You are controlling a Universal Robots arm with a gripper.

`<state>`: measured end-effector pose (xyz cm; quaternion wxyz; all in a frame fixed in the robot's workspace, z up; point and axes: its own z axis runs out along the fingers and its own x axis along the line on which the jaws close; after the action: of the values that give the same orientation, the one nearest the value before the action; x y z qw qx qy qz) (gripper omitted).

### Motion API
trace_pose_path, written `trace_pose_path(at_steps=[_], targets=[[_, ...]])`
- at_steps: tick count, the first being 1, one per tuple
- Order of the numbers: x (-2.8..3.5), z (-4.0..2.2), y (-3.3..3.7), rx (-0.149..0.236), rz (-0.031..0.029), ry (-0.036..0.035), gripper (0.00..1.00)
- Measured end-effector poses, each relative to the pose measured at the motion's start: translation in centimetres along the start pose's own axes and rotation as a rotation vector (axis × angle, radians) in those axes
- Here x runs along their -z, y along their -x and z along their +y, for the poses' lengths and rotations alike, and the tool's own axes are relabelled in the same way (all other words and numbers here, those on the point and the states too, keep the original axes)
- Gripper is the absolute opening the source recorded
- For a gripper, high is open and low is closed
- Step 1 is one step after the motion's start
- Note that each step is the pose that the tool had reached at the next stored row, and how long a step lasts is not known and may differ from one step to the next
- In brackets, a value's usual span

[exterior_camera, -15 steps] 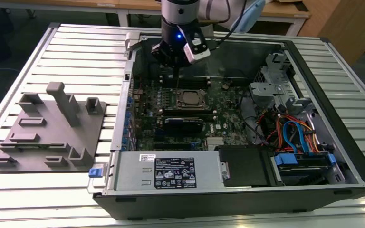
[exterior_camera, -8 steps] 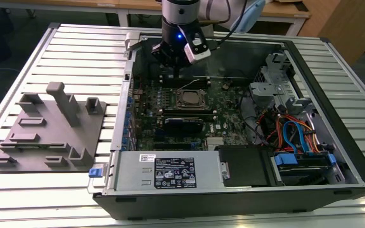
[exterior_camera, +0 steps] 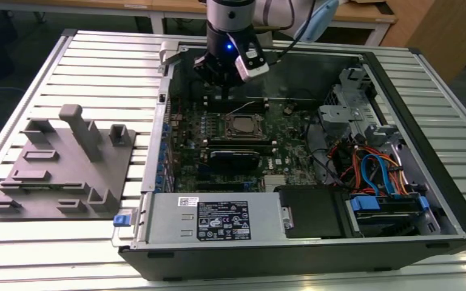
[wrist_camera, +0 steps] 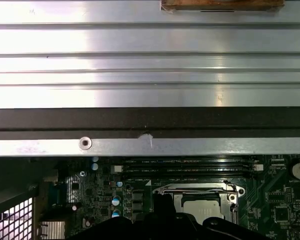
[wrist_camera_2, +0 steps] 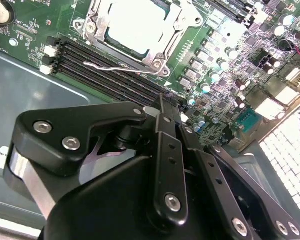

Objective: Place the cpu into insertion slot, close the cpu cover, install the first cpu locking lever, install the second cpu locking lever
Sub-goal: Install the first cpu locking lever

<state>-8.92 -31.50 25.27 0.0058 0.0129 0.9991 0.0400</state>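
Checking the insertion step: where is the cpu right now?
The cpu sits in the motherboard socket, mid-case in the exterior view, framed by the cpu cover, beside the memory slots.

The exterior view looks steeply down on the open computer case (exterior_camera: 298, 260); both wrist views sit close over its motherboard (wrist_camera_2: 35, 20) (wrist_camera: 275, 200), sharing the cpu (wrist_camera_2: 137, 22) (wrist_camera: 200, 206).

Little writing can be made out: in the exterior view the silver power supply (exterior_camera: 164, 221) at the case's front carries a small white barcode sticker (exterior_camera: 186, 201) and a larger dark label (exterior_camera: 223, 221) crowded with marks, all too small to read, and the white print on the motherboard (wrist_camera_2: 215, 30) in both wrist views (wrist_camera: 277, 200) is mostly illegible
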Motion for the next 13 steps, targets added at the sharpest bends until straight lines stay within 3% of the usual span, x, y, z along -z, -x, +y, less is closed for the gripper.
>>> trace_pose_path(at_steps=[3, 6, 7, 9, 13], targets=[[-0.09, -0.05, 0.04, -0.006, -0.0004, 0.0027, 0.11], [-0.18, -0.12, 0.06, -0.010, -0.0005, 0.0118, 0.11], [-0.22, -0.16, 0.06, -0.010, -0.0003, 0.0155, 0.11], [-0.30, -0.20, 0.06, -0.010, 0.0000, 0.0313, 0.11], [-0.41, -0.21, 0.07, -0.010, -0.0004, 0.0312, 0.11]])
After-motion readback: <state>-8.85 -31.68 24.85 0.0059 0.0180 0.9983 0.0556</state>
